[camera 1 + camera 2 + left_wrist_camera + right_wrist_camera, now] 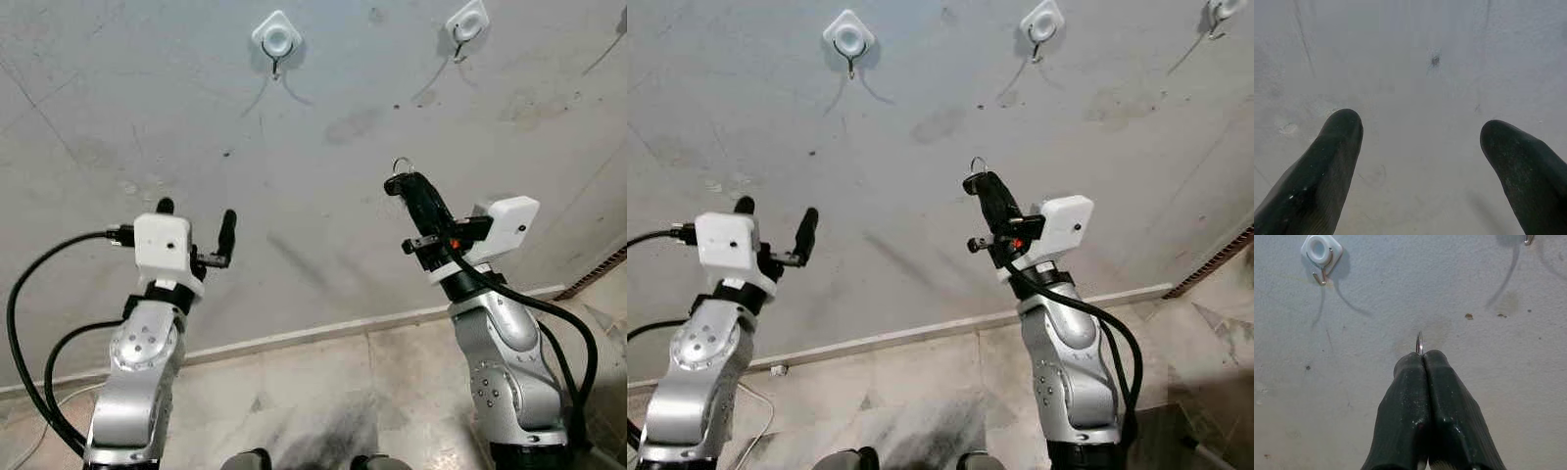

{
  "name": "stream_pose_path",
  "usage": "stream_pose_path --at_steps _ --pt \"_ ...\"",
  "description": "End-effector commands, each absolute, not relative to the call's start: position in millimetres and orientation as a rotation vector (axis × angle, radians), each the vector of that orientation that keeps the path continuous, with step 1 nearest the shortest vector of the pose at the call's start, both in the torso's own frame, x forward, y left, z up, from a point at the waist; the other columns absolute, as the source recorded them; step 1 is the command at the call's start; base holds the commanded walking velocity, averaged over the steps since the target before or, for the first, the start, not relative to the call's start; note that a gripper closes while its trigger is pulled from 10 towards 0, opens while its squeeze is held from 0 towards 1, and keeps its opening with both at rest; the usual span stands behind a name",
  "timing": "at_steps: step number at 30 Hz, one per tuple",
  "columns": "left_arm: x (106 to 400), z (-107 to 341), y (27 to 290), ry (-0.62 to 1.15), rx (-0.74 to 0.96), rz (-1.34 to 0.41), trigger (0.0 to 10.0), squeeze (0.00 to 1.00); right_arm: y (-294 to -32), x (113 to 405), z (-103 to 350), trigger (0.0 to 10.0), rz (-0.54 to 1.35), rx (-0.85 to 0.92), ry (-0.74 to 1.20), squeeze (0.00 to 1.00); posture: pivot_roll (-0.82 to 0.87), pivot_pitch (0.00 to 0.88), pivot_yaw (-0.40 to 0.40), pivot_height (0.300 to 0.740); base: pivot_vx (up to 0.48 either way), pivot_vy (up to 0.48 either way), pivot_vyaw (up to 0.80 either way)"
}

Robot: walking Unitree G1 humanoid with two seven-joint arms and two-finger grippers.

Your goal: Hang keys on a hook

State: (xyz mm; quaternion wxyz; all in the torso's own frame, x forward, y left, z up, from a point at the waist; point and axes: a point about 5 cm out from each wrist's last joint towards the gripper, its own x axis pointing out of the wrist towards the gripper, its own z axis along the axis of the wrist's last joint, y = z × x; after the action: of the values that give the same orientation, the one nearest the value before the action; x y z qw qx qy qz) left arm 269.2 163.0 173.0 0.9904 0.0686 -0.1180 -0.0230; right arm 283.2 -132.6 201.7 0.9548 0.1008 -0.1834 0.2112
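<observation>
Key ring (1420, 343) pinched in right fingers (1405, 396), below hooks (276, 39); left fingers (1327, 166) spread.

Silver arms w/ screws, white wrist cam boxes, black cables, long black ribbed jaws

- A grey, stained wall (323, 196) carries white hooks: one (276, 39) to the left, a second (467, 23) to its right, a third (1220, 12) at the far right edge.
- A pale baseboard (323, 333) runs along the wall's foot.
- Below lies a marbled tile floor (323, 411), with a thin white cable (754, 416) on it.
</observation>
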Motion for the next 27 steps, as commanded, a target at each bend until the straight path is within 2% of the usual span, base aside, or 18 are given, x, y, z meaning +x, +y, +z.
stream_pose_path --at_steps 1,3,5,6,8,9,17,19,24,27 --pt "263 190 162 -0.353 0.178 -0.023 10.0 0.0 -133 282 208 10.0 0.444 0.207 -0.393 0.0 -0.01 0.2 0.039 0.74 0.0 0.0 0.0" --pt "262 191 161 -0.361 0.174 -0.031 10.0 0.0 -134 282 209 10.0 0.447 0.211 -0.394 0.0 -0.01 0.203 0.034 0.74 0.0 0.0 0.0" --pt "263 181 155 -0.279 0.078 -0.074 10.0 0.0 -135 286 215 10.0 0.454 0.216 -0.407 0.0 -0.01 0.203 0.032 0.74 0.0 0.0 0.0" --pt "264 167 150 -0.17 -0.041 -0.123 10.0 0.0 -135 289 221 10.0 0.471 0.197 -0.43 0.0 -0.01 0.204 0.031 0.74 0.0 0.0 0.0" --pt "261 161 146 -0.11 -0.127 -0.155 10.0 0.0 -134 291 227 10.0 0.5 0.192 -0.454 0.0 0.0 0.208 0.029 0.74 0.0 0.0 0.0" --pt "253 157 139 -0.066 -0.128 -0.27 10.0 0.0 -134 294 235 10.0 0.539 0.193 -0.48 0.0 0.01 0.21 0.028 0.74 0.0 0.0 0.0" --pt "232 161 160 -0.077 -0.069 -0.214 10.0 0.0 -127 307 257 10.0 0.641 0.182 -0.539 0.0 0.06 0.231 0.022 0.74 0.0 0.0 0.0" --pt "223 161 168 -0.054 -0.049 -0.187 10.0 0.0 -118 310 259 10.0 0.714 0.162 -0.527 0.0 0.08 0.242 0.012 0.74 0.0 0.0 0.0" --pt "213 163 168 -0.04 -0.049 -0.17 10.0 0.0 -96 308 249 10.0 0.868 0.094 -0.464 0.0 0.11 0.26 -0.002 0.74 0.0 0.0 0.0" --pt "206 162 166 -0.027 -0.048 -0.163 10.0 0.0 -84 306 246 10.0 0.969 0.12 -0.431 0.0 0.13 0.273 -0.01 0.74 0.0 0.0 0.0"
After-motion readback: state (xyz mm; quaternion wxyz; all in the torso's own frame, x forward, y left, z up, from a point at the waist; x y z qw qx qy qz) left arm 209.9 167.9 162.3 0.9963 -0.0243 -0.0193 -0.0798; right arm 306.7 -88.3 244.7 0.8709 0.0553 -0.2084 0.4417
